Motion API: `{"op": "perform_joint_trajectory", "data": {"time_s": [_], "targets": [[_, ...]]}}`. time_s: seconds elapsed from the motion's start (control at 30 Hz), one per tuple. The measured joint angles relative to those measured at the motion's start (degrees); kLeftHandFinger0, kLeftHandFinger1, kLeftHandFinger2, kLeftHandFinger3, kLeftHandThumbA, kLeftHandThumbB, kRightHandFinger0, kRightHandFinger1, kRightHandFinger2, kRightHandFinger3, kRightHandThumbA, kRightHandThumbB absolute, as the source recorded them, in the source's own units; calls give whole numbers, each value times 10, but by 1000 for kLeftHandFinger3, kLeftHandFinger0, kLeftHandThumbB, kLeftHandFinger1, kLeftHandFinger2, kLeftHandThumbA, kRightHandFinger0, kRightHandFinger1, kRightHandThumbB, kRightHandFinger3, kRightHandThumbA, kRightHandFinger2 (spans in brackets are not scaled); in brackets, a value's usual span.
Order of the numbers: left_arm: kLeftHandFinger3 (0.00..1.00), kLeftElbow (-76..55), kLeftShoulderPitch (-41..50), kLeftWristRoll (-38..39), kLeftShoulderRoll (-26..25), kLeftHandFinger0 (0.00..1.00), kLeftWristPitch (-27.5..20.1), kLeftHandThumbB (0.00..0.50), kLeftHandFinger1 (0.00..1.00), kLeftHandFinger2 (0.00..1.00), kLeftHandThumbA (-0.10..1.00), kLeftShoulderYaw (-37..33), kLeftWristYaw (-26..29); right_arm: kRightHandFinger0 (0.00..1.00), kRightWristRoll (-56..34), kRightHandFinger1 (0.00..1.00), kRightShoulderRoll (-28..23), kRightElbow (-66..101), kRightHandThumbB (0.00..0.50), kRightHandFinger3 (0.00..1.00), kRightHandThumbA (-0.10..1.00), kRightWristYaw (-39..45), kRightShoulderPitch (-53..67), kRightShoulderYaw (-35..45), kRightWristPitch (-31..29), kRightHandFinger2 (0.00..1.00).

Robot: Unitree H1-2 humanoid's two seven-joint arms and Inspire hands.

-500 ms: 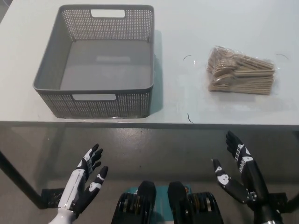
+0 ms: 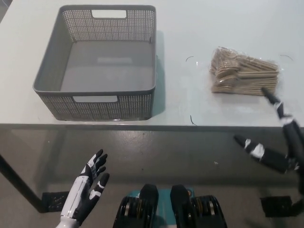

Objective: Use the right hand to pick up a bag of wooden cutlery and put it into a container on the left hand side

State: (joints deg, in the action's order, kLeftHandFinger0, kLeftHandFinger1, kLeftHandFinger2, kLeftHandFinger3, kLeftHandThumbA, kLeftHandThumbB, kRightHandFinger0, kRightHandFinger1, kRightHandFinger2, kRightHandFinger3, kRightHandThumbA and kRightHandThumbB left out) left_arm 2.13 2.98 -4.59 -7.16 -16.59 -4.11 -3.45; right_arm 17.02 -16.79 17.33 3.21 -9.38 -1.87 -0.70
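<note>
A clear bag of wooden cutlery (image 2: 244, 72) lies on the white table (image 2: 190, 28) at the right. The grey perforated basket (image 2: 99, 64) stands at the left with nothing in it. My black right hand (image 2: 278, 137) is open at the table's front edge, just below and right of the bag, one fingertip reaching up near the bag's lower right corner. It holds nothing. My white left hand (image 2: 86, 190) rests open below the table edge at the lower left.
The table's front edge (image 2: 152, 126) runs across the picture's middle. Grey floor lies below it. A bare strip of table separates the basket from the bag.
My right hand has risen and moved right, from below the table edge up to the bag's lower right corner. The left hand has barely moved.
</note>
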Motion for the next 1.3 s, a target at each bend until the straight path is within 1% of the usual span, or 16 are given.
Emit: {"op": "perform_joint_trajectory", "data": {"time_s": [0.07, 0.13, 0.2, 0.27, 0.37, 0.47, 0.53, 0.67, 0.7, 0.73, 0.8, 0.87, 0.97, 1.07, 1.13, 1.3], "targets": [[1000, 0, 1, 0, 0, 1000, -2, 84, 1000, 1000, 823, 0, 0, 1000, 12, 1000, -26, 3, 500, 1000, 871, 11, -32, 4, 26, 1000], [1000, 0, 2, 0, 0, 1000, -4, 87, 1000, 1000, 831, 0, 0, 1000, 23, 1000, -50, 3, 500, 1000, 876, 23, -59, 4, 45, 1000], [1000, 0, 2, 0, 0, 1000, -5, 84, 1000, 1000, 836, 0, 0, 1000, 31, 1000, -76, 0, 500, 1000, 823, 36, -84, 4, 65, 1000], [1000, 0, 2, 0, 0, 1000, -5, 76, 1000, 1000, 834, 0, 0, 1000, 37, 1000, -96, -6, 500, 1000, 816, 49, -110, 4, 84, 1000], [1000, 0, 2, -1, 0, 1000, -6, 81, 1000, 1000, 830, 0, 0, 1000, 46, 1000, -129, -39, 500, 1000, 830, 75, -166, -7, 113, 1000], [1000, 0, 2, -1, -2, 1000, -7, 77, 1000, 1000, 827, 0, -1, 1000, 58, 1000, -153, -85, 493, 1000, 793, 97, -219, -29, 133, 1000], [1000, 0, 1, -1, -3, 1000, -8, 72, 1000, 1000, 823, 0, -1, 1000, 66, 1000, -167, -124, 500, 1000, 773, 114, -256, -48, 145, 1000], [1000, 1, 0, -1, -5, 1000, -9, 75, 1000, 1000, 826, 0, -2, 1000, 82, 1000, -182, -202, 500, 1000, 777, 144, -322, -89, 158, 1000], [1000, 1, 0, -1, -5, 1000, -9, 67, 1000, 1000, 826, -1, -2, 1000, 89, 1000, -186, -231, 500, 1000, 762, 155, -345, -106, 161, 1000], [1000, 1, 0, -1, -6, 1000, -9, 60, 1000, 1000, 824, -1, -3, 1000, 92, 1000, -188, -249, 500, 1000, 765, 162, -360, -116, 163, 1000], [1000, 1, 0, -1, -7, 1000, -9, 67, 1000, 1000, 831, -2, -5, 1000, 95, 1000, -189, -279, 500, 1000, 794, 177, -381, -130, 166, 1000], [1000, 1, -1, -1, -7, 1000, -9, 72, 1000, 1000, 857, -3, -7, 1000, 101, 1000, -190, -317, 500, 1000, 767, 193, -406, -151, 166, 1000], [1000, 1, -5, -1, -8, 1000, -9, 71, 1000, 1000, 856, -4, -11, 1000, 111, 1000, -190, -383, 500, 1000, 757, 216, -442, -183, 165, 1000], [1000, 1, -10, -1, -9, 1000, -9, 58, 1000, 1000, 846, -5, -14, 1000, 115, 1000, -190, -423, 500, 1000, 777, 234, -463, -200, 162, 1000], [1000, 1, -12, -1, -10, 1000, -9, 65, 1000, 1000, 830, -5, -16, 1000, 116, 1000, -191, -443, 500, 1000, 750, 245, -472, -210, 158, 1000], [1000, 1, -18, -1, -12, 1000, -7, 77, 1000, 1000, 785, -5, -22, 1000, 116, 1000, -191, -492, 500, 1000, 756, 277, -493, -230, 142, 1000]]}}
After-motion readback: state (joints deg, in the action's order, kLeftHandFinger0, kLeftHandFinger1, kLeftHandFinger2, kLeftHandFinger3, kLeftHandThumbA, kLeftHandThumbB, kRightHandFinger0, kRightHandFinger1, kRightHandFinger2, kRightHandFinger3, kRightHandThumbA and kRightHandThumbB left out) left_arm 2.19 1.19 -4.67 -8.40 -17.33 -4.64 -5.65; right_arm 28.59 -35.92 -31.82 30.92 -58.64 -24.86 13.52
